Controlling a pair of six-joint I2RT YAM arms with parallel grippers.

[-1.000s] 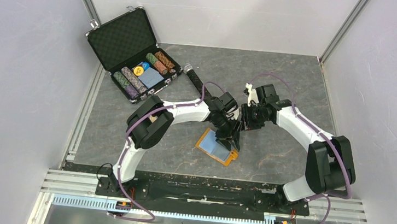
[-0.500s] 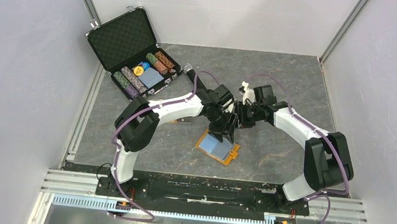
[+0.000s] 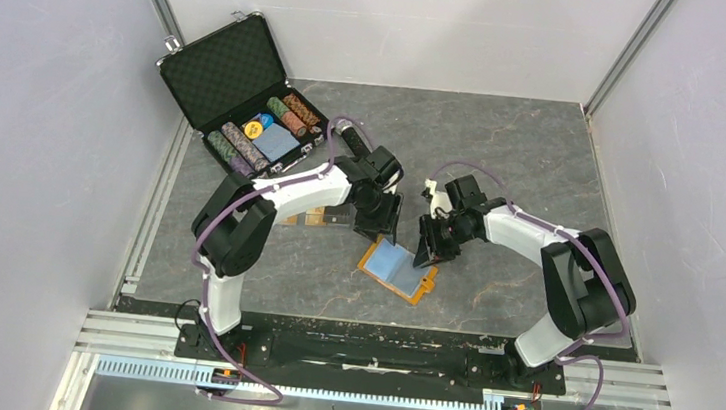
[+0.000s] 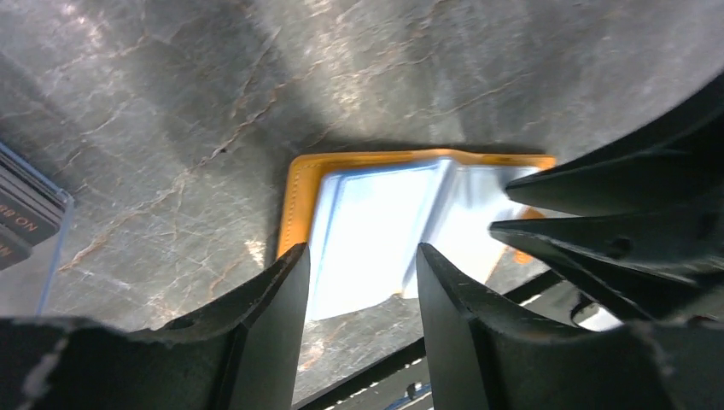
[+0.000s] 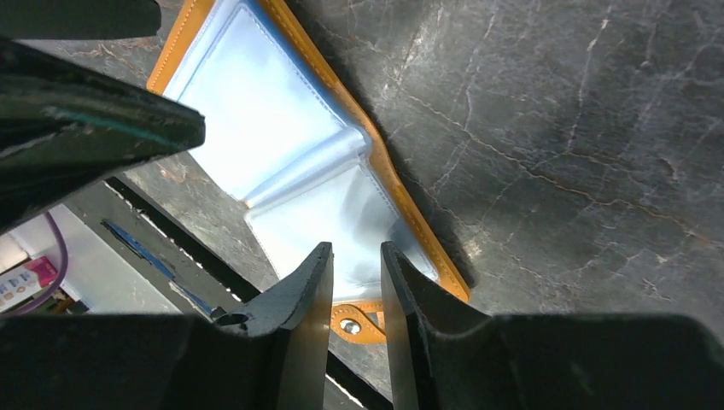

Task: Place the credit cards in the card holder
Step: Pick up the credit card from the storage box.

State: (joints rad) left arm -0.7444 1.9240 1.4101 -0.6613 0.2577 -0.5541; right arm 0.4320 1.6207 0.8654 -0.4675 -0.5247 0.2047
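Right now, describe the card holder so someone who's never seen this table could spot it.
On the dark grey table, look at the near middle. The card holder lies open there, an orange rim around pale blue lining, unlike the big black chip case at the far left.

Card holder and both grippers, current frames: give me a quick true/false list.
1. The card holder lies open with its light blue lining facing up. True.
2. The left gripper is holding a card. False: its fingers are apart with nothing between them.
3. The chip case is closed. False: its lid is up and rows of chips show inside.
4. Credit cards lie on the table to the left of the card holder, outside it. True.
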